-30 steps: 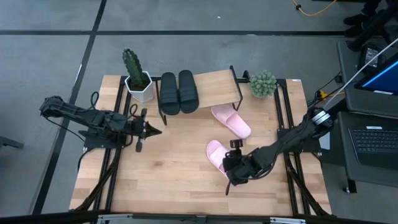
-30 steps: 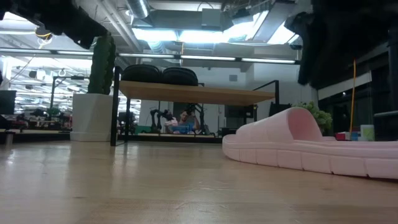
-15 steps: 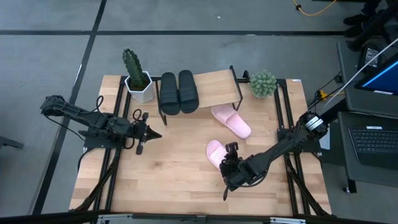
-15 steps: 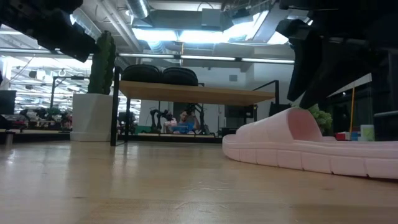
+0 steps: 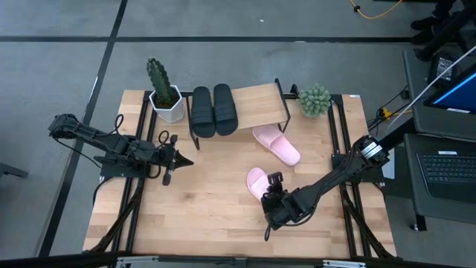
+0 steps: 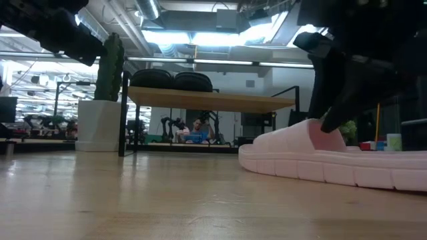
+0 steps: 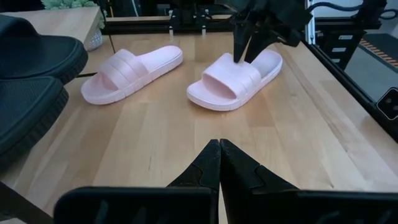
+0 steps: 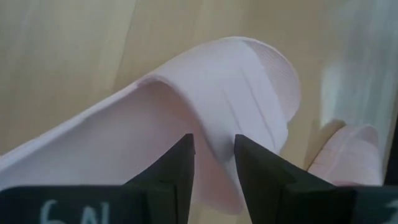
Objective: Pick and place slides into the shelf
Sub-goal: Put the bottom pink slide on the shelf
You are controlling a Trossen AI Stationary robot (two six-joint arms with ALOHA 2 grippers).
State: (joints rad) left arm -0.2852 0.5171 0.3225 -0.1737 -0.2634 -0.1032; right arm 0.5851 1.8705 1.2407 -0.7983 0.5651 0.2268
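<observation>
Straddling: right gripper (image 5: 272, 195), fingers spread astride the near pink slide's (image 7: 235, 78) strap.
Waiting: left gripper (image 5: 181, 158), pressed together, beside shelf (image 5: 256, 106).

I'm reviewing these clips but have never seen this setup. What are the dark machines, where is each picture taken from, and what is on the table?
Two dark robot arms work at a wooden table. One picture looks straight down, one sits at tabletop height, and one camera rides on each wrist. Two black slides already sit on the shelf, between a cactus and a small green plant. Two pink slides lie on the table. The right gripper is at the nearer pink slide, its jaws straddling the strap, not yet closed on it. The other pink slide lies beside the shelf. The left gripper waits, jaws shut, holding nothing.
</observation>
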